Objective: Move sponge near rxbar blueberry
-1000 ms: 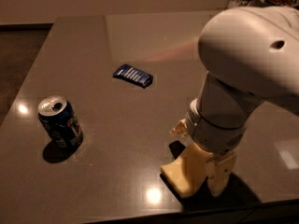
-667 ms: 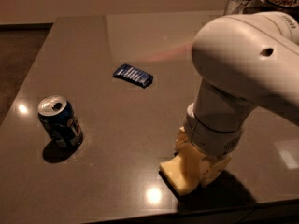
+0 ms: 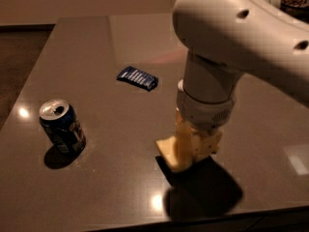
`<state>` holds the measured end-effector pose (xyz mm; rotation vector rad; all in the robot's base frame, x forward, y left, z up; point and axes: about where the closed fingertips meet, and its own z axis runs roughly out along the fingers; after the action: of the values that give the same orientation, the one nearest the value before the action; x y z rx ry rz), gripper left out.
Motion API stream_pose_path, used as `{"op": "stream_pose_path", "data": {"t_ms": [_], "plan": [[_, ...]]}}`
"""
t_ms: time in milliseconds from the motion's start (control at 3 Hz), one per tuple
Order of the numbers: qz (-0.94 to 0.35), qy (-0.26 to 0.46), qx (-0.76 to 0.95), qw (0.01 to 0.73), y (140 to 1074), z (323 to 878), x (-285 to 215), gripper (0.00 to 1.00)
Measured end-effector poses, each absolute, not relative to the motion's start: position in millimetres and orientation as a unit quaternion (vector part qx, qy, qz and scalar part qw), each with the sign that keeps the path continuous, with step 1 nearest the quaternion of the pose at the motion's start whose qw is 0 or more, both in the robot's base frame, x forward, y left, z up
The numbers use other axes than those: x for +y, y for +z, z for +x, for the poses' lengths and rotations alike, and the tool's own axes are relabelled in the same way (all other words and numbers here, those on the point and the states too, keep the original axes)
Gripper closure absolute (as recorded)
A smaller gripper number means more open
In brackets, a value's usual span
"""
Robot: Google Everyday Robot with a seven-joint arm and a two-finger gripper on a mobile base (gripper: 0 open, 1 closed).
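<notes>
Sponge [image 3: 167,154]: pale yellow, at the near right of the tabletop [image 3: 91,52], mostly hidden under the end effector; only its left corner shows
End effector [image 3: 195,146]: right down on the sponge, below the big white arm [image 3: 231,33]; it is clamped on the sponge
Rxbar blueberry [image 3: 137,78]: lying flat, farther away and to the left of the sponge, well apart from it
Drink can [image 3: 62,127]: upright at the near left, well apart from both
Step in hand: likely the grasp, or the very start of the carry
Risk, grip: foam gives; a shallow hold on one edge could let the sponge twist out or drop short of the bar
Risk, path: a low carry could drag the sponge and shove the light bar away from where it lies
Risk, view: the arm hides most of the sponge, so a slip might go unnoticed
Risk, can: small, as it stands off the straight line to the bar
</notes>
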<state>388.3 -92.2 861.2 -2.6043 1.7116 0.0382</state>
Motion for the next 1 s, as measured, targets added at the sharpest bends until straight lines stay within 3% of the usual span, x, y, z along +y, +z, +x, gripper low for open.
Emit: {"op": "stream_pose_path", "data": {"t_ms": [1000], "plan": [[-0.782, 0.012, 0.618, 0.080, 874, 514, -42, 1.00]]}}
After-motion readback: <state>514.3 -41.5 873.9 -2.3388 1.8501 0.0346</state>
